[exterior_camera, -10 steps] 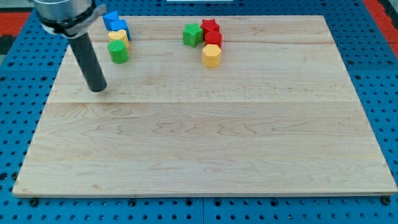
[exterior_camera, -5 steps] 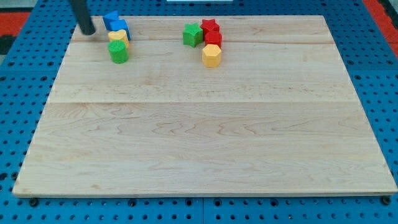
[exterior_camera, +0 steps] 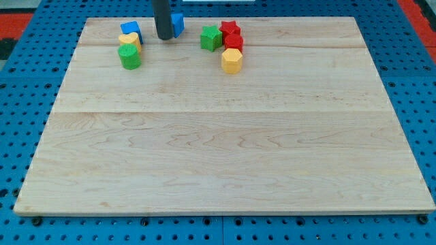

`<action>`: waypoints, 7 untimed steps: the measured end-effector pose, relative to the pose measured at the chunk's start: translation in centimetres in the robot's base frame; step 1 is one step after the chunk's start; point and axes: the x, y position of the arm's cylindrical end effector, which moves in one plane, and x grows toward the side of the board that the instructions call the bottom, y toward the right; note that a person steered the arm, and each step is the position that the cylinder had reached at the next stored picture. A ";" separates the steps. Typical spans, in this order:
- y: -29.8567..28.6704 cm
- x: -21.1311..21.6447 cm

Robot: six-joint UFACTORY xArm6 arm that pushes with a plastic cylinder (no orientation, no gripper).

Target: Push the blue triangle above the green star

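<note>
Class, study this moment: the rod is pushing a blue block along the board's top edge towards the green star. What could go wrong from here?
1. The blue triangle sits close to the wooden board's top edge, just to the view's right of my tip; a skewed push could slide it off.
2. The green star lies just ahead; pushing straight on could knock it into the red blocks rather than passing above.
</note>
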 end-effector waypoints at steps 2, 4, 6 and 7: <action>-1.4 -1.5; -3.6 -7.7; 5.6 -6.0; 6.7 -3.2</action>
